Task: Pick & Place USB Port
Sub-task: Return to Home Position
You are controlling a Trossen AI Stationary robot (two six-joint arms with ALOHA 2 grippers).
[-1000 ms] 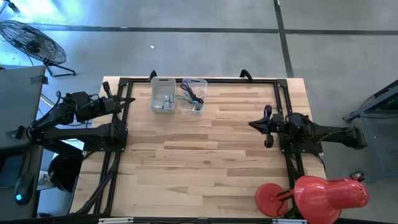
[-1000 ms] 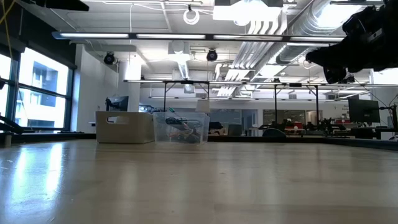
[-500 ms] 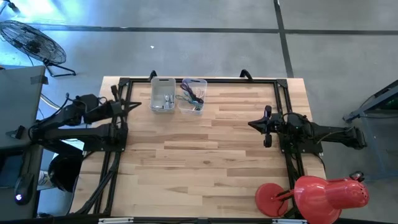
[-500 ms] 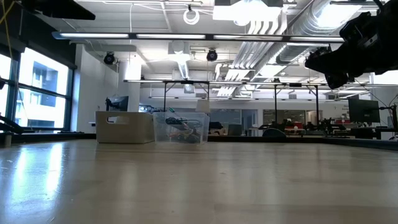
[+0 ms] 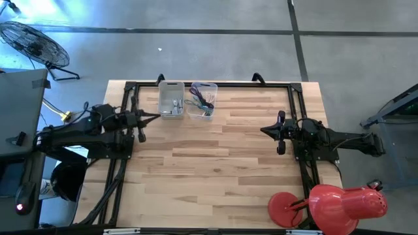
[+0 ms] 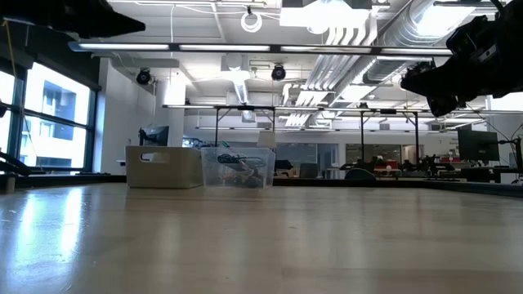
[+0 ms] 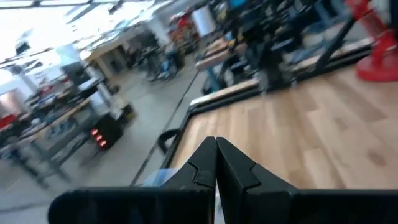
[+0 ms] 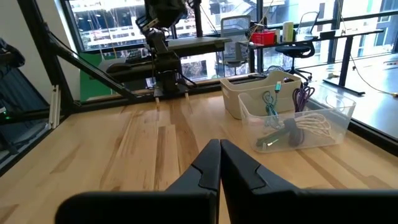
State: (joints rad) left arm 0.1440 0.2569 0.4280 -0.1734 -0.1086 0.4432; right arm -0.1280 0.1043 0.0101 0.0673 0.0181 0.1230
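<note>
**High view.** The gray bin [image 5: 171, 99] stands at the far edge of the table [image 5: 215, 170]. The transparent bin [image 5: 208, 109] stands just to its right. Pale cables [image 5: 171, 108] lie in the gray bin and coloured cables [image 5: 201, 98] in its neighbour. No cable shows on the boards, so sorting appears complete. The left arm [image 5: 85, 127] points toward the gray bin, with the left jaws just beside its near left corner, not over it. The right arm [image 5: 313, 136] sits folded, well apart to the gray bin's right.

**Low view.** Both arms hang high, above the gray bin's rim.

**Left wrist view.** The left jaws are pressed together with nothing between them.

**Right wrist view.** The right jaws are likewise closed and empty, facing the gray bin across the table. This suits arms retiring to rest.
</note>
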